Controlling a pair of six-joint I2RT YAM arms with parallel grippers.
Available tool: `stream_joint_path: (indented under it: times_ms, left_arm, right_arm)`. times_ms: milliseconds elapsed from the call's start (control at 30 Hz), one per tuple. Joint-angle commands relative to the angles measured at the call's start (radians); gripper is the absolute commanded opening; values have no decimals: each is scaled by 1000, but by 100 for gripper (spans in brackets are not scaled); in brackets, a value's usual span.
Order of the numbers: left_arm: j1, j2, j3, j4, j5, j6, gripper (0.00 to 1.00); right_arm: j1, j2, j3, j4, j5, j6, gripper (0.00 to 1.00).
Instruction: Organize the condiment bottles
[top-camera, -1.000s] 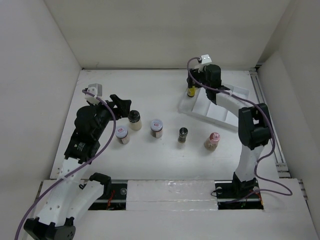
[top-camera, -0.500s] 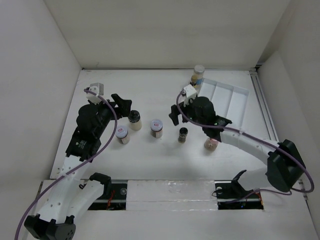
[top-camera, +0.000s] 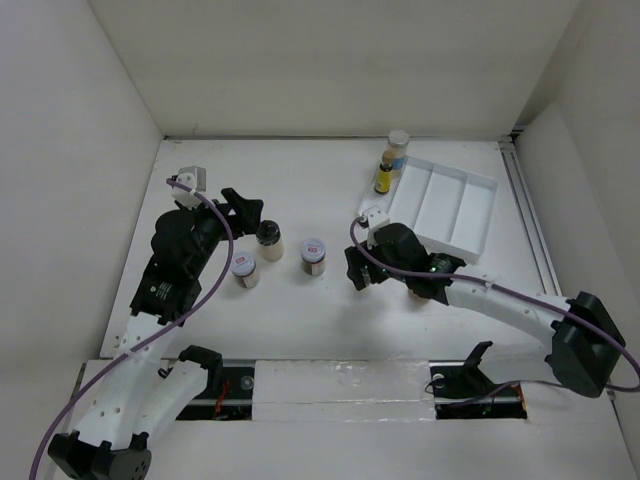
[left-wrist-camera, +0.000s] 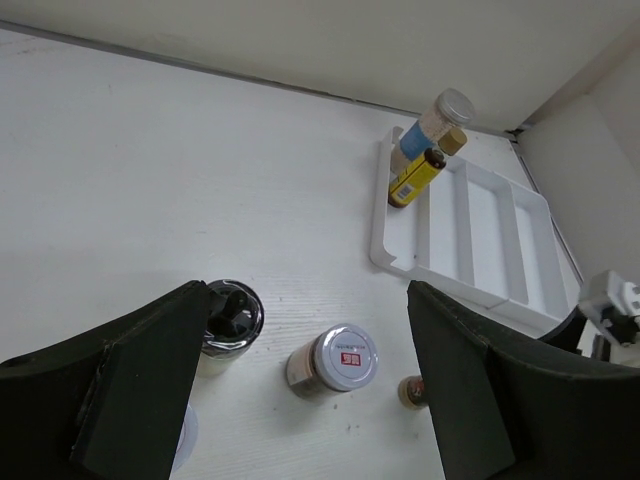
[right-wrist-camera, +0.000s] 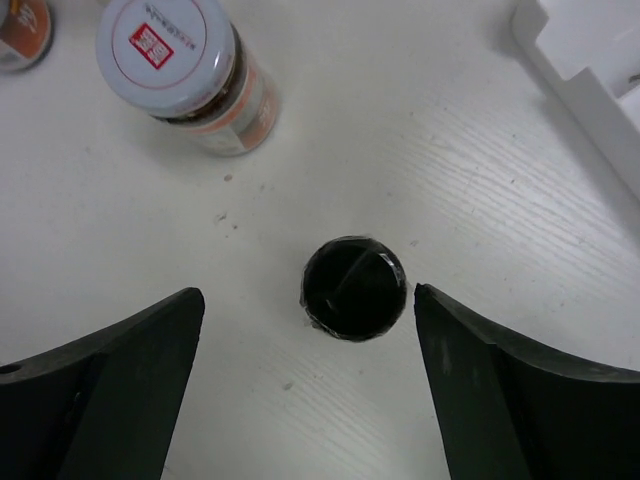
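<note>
We judge this the pick step: right gripper hangs open over the upright black-topped shaker, near the tray; next needs descent and closure; left gripper open, empty.

Bright, even, diffuse light from overhead. White desk and walls nearly washed out, no hard glare. Shadows soft, faint, short. Top view sharp, slight wide-angle bend at edges. Wrist views: dark fingers close to lens, soft-edged, underexposed. Faint sheen on black shaker lid.
</note>
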Motion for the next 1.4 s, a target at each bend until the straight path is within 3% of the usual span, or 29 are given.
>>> stream_joint_path:
  times_ms: [0,200,233,333,367,433,533,700,933,1367]
  left_arm:
    - [6,-13,7,42,18,1,76]
    - [6,-13,-2,42,32,1,76]
    - [6,-13,-2,42,32,1,76]
    - [6,-13,-2,42,23,1,76]
    - [6,-13,-2,42,23,1,76]
    - [6,-13,-2,42,23,1,76]
    - [6,-4,-2,42,23,1,76]
    - [6,7,7,42,46,1,76]
    - [6,-15,-2,51,24,1,76]
    - [6,-15,-2,42,26,1,76]
  right_arm:
    - [23,44,-1,-5,31,10,88]
    - [32,87,8,101,173,-21,74]
    - [32,105,8,110,192,-21,64]
    - [32,147,27,120,215,-21,47]
    - [32,147,27,120,215,-21,36]
    - [41,147,36,144,215,-32,31]
    - [29,134,94,167,252,-62,31]
    - [-130,144,213,268,165,-119,31]
    - [-270,300,349,325,112,-150,31]
    - [-355,564,453,334,54,-139,31]
